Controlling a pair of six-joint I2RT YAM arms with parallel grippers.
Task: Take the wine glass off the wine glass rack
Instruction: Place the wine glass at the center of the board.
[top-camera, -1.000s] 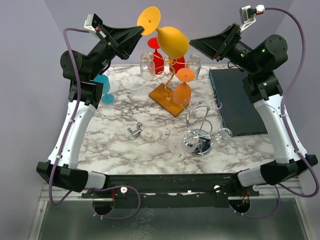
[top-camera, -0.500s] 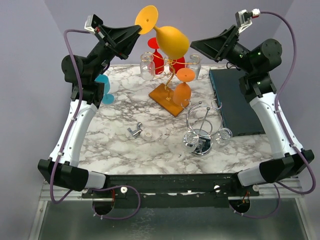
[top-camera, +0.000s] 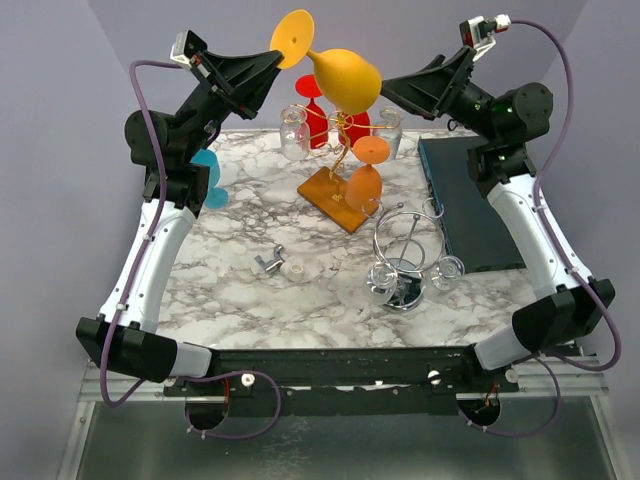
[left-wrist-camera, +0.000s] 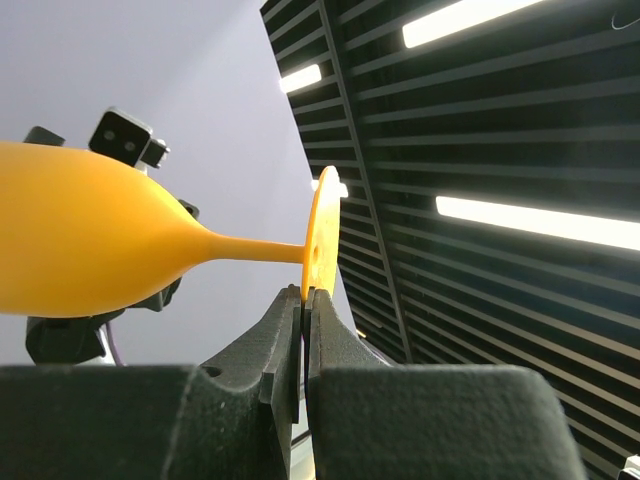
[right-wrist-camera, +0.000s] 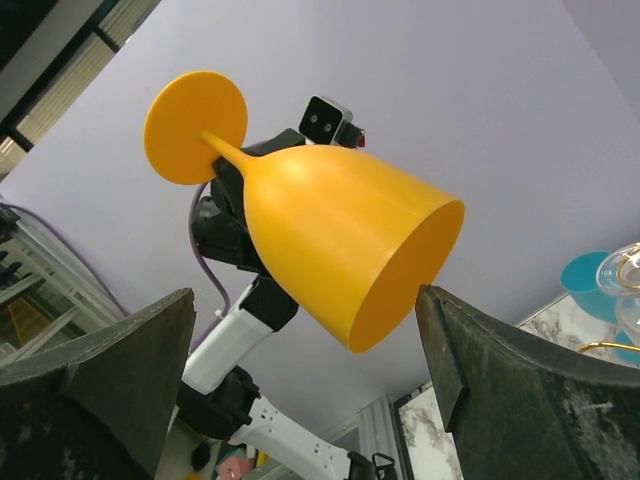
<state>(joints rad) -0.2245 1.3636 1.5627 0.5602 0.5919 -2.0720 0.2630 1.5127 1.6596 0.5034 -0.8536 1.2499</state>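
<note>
A yellow wine glass (top-camera: 345, 80) hangs tilted in the air above the back of the table, clear of the gold wire wine glass rack (top-camera: 338, 140) on its orange base. My left gripper (top-camera: 275, 58) is shut on the edge of the glass's round foot (left-wrist-camera: 322, 235), and the left wrist view shows the jaws (left-wrist-camera: 303, 295) pinching it. My right gripper (top-camera: 388, 88) stands open just right of the bowl. In the right wrist view the bowl's mouth (right-wrist-camera: 340, 240) lies between the wide-apart fingers (right-wrist-camera: 305, 292) without touching them.
Red (top-camera: 315, 110), clear (top-camera: 293, 130) and orange (top-camera: 367, 175) glasses hang on the gold rack. A chrome wire stand (top-camera: 400, 265) with clear glasses stands in front. A teal glass (top-camera: 207, 175) is at the left, a dark flat box (top-camera: 470, 200) at the right, and small metal parts (top-camera: 268, 262) near the middle.
My right arm has turned its open gripper a little beside the yellow bowl. The left gripper has kept its hold and barely moved.
</note>
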